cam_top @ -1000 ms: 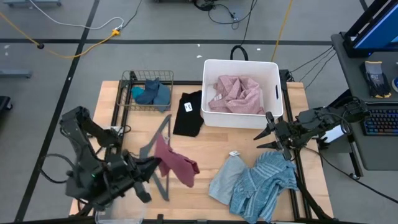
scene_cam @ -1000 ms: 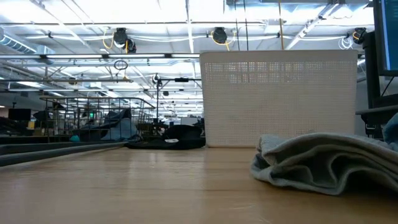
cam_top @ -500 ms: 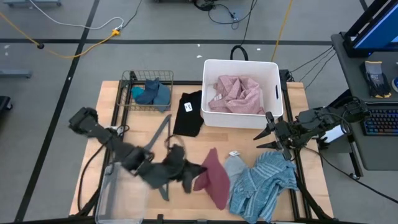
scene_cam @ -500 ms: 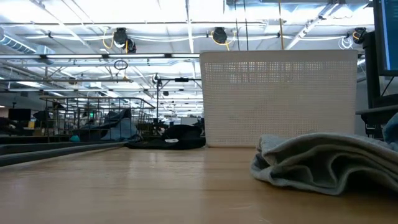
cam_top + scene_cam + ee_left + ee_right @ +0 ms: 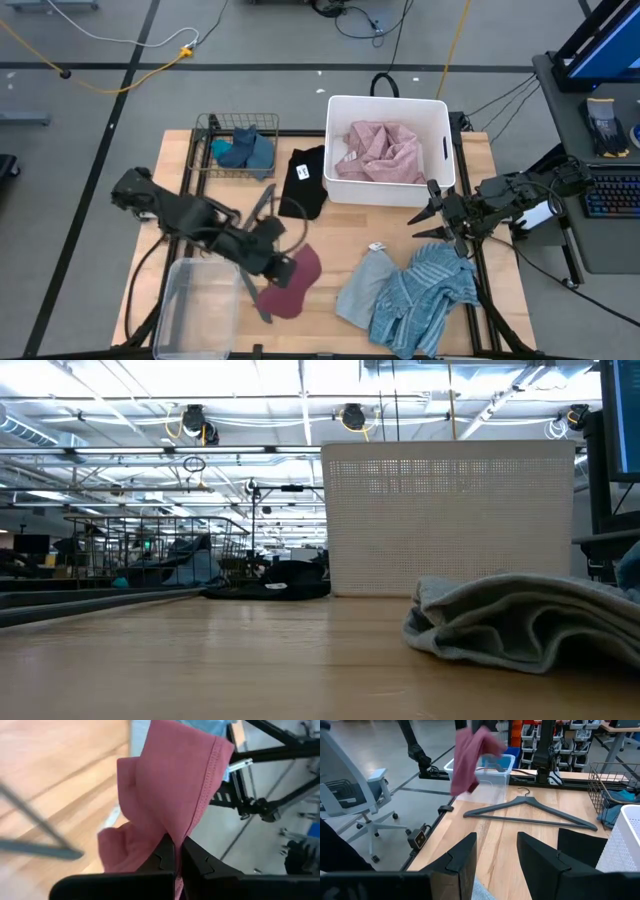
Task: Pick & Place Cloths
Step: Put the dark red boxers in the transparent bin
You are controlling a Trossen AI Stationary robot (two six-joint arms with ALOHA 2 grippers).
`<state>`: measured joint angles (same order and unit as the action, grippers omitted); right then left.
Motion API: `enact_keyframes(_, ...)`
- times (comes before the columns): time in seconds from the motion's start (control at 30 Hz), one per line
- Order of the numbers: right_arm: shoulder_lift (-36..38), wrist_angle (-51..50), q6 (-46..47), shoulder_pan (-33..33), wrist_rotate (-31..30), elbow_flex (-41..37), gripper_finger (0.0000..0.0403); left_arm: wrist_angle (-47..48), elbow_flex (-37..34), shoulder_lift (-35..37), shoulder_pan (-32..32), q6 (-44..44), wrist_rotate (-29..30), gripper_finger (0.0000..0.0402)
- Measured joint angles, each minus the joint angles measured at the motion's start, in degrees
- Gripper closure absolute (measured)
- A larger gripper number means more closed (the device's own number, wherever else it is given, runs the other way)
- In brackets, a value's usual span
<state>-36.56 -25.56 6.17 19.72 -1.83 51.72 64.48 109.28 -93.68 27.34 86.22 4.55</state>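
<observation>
- The left gripper (image 5: pixel 283 266) is clamping the maroon cloth (image 5: pixel 292 285), which is hanging above the table (image 5: pixel 330 240) beside the grey hanger (image 5: pixel 262 215).
- The right gripper (image 5: pixel 425 222) is waiting at the table's right edge, fingers apart.

far left: small wire basket (image 5: pixel 238 128) on the wooden worktop (image 5: pixel 345 250)
far right: white plastic bin (image 5: pixel 388 107), black cloth (image 5: pixel 303 183) to its left
middle: grey plastic hanger (image 5: pixel 262 215) beside the maroon cloth (image 5: pixel 293 283)
near left: clear plastic tub (image 5: pixel 197 310)
near right: blue striped garment (image 5: pixel 420 295)
</observation>
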Motion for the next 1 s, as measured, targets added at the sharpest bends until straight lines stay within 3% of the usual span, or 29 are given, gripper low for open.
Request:
enact_keyframes(0.17,0.0,0.0,0.0,0.0,0.0,0.0,0.0271,15.8,7.7,0.0,1.9,6.2,-1.1,0.0402)
enact_keyframes(0.3,0.0,0.0,0.0,0.0,-2.3,0.0,0.0271,25.9,10.2,0.0,3.2,10.9,-7.3,0.0402)
enact_keyframes(0.7,-0.6,0.0,-1.3,-0.6,-2.9,0.0,0.0271,25.5,9.1,0.0,8.3,16.9,-16.5,0.0402)
enact_keyframes(1.0,-1.7,0.0,-1.3,-0.6,-2.9,0.0,0.0271,25.5,8.8,0.1,15.6,32.3,-17.0,0.0402)
